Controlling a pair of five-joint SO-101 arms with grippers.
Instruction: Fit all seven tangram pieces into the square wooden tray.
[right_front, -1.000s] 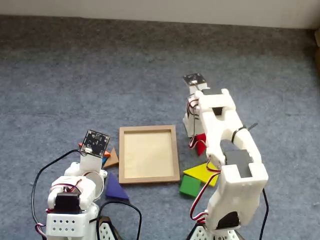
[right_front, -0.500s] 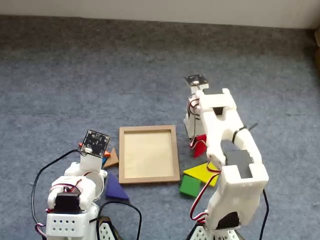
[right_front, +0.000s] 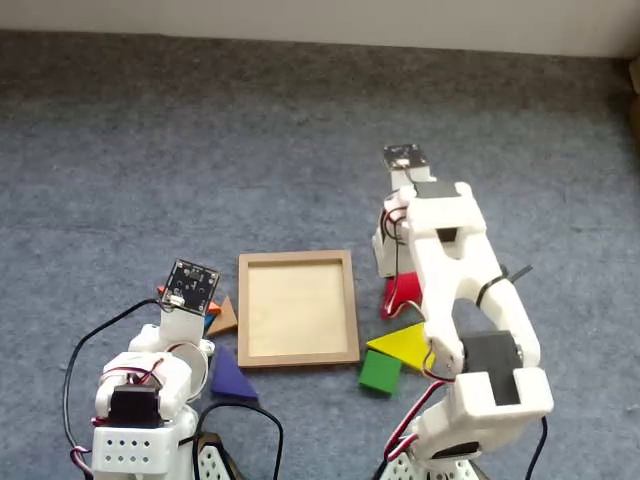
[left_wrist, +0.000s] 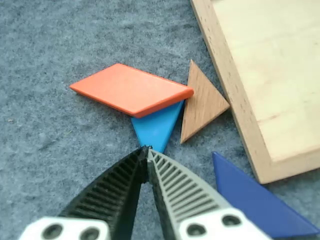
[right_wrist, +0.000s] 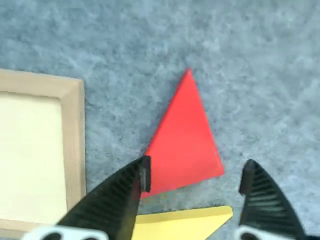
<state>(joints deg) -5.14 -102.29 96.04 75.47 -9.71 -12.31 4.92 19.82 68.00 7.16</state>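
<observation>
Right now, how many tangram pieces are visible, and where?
7, all outside the tray. Left of it: orange parallelogram, light blue triangle, tan triangle, dark blue triangle. Right of it: red triangle, yellow triangle, green square.

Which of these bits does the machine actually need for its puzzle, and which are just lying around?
Job: wooden tray; red triangle; yellow triangle; green square; orange parallelogram; light blue triangle; tan triangle; dark blue triangle.
Lying about: grey carpet; black cable.

White printed left arm (right_front: 125, 450) and right arm (right_front: 455, 250), black servos (right_front: 490, 352), red/black wiring (right_front: 398, 425). Ribbed fingers (left_wrist: 115, 187) on left gripper (left_wrist: 146, 150): one black, one grey.
</observation>
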